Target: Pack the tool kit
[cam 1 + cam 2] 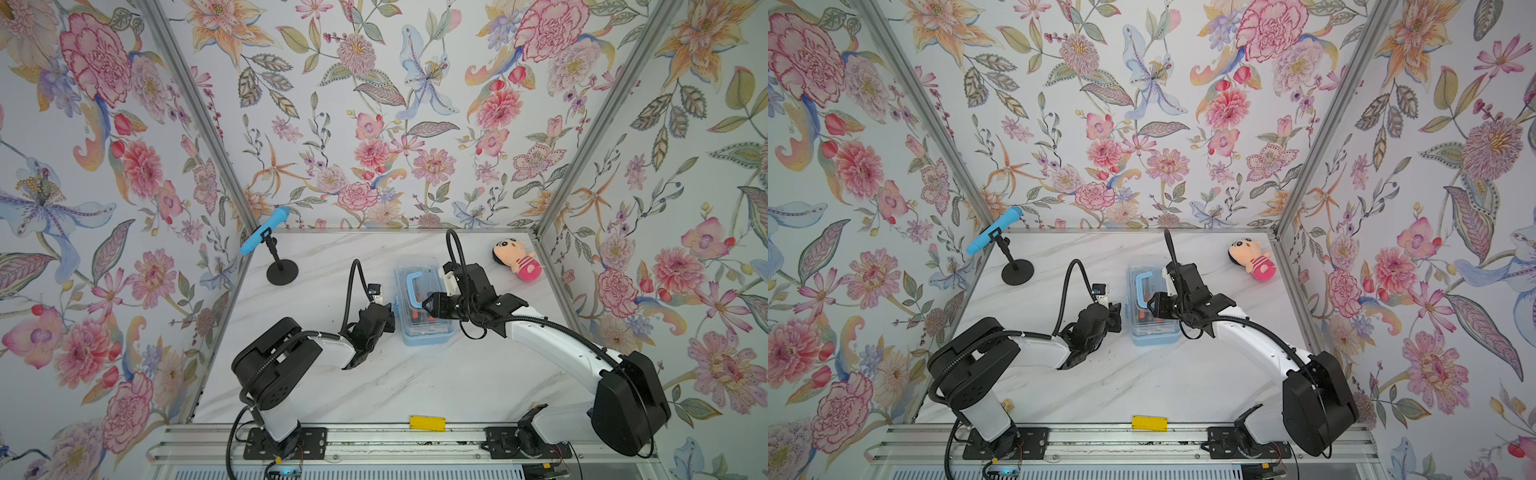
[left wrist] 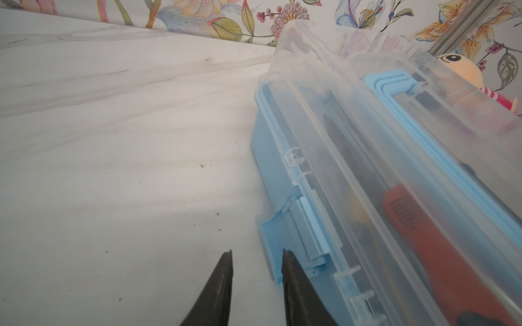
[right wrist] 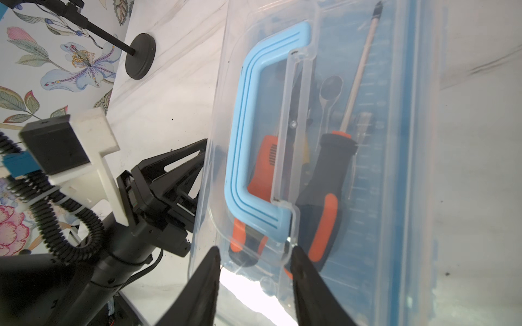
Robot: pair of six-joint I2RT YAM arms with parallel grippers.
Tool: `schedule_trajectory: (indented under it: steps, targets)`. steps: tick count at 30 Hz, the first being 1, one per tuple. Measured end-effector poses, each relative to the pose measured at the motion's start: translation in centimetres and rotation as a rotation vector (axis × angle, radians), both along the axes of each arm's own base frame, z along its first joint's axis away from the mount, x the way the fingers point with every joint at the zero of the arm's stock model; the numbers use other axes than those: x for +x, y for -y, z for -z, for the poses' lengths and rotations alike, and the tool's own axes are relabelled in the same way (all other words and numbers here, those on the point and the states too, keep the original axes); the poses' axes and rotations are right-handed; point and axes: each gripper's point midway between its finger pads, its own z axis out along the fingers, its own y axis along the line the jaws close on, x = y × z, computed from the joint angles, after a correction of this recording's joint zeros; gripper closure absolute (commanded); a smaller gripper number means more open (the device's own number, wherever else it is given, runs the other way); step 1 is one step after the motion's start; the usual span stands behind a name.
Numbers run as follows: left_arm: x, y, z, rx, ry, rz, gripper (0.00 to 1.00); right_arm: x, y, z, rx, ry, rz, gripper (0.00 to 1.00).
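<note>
The tool kit [image 1: 420, 330]: where does it sit? asks the first.

In the middle of the table [image 1: 332, 374], answers the second, with its long axis running from the robot's side toward the far edge. The screwdrivers [image 3: 324, 180] lie inside along that axis, under the clear lid [image 2: 367, 127], which is down.

And the claws?

The left gripper [image 2: 257, 259] is low beside the left long wall, jaws a little apart and empty. One tip is just at the blue latch [image 2: 293, 225] (which looks not yet snapped home). The right gripper [image 3: 254, 252] hangs over the lid at the near end of the blue handle [image 3: 240, 135], jaws apart, clamped on nothing that shows.

Which arm is nearer the latch?

The left, plainly: the latch lies just to its right, toward the box. A short sideways push across the long axis seems to be what the fastening calls for.
</note>
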Motion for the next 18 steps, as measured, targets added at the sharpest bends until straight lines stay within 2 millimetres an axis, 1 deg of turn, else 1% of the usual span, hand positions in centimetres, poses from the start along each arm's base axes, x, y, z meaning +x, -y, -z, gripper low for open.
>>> schedule_trajectory:
  steps: [3,5,9,11,12,13,18]
  targets:
    - [-0.2,0.1,0.2,0.011,0.000,0.020,0.63,0.0,0.0,0.0,0.000,0.000,0.000,0.54]
    - [-0.7,0.0,0.7,0.025,-0.006,0.038,0.61,0.0,0.0,0.0,-0.001,0.001,0.001,0.53]
    - [-2.5,-1.0,3.0,0.063,-0.048,0.072,0.58,0.0,0.0,0.0,-0.001,0.002,0.001,0.52]
    - [-3.4,-1.0,3.8,0.077,-0.060,0.101,0.48,0.1,0.0,0.0,-0.001,0.002,0.002,0.51]
    - [-3.7,-0.9,3.9,0.083,-0.061,0.121,0.44,0.1,0.0,0.0,-0.001,0.002,0.001,0.51]
    - [-3.9,-0.4,3.8,0.081,-0.054,0.142,0.43,0.1,0.0,0.0,-0.001,0.003,0.002,0.51]
    - [-3.9,2.3,2.8,0.049,-0.011,0.219,0.44,0.2,0.0,0.0,-0.001,0.007,0.000,0.51]
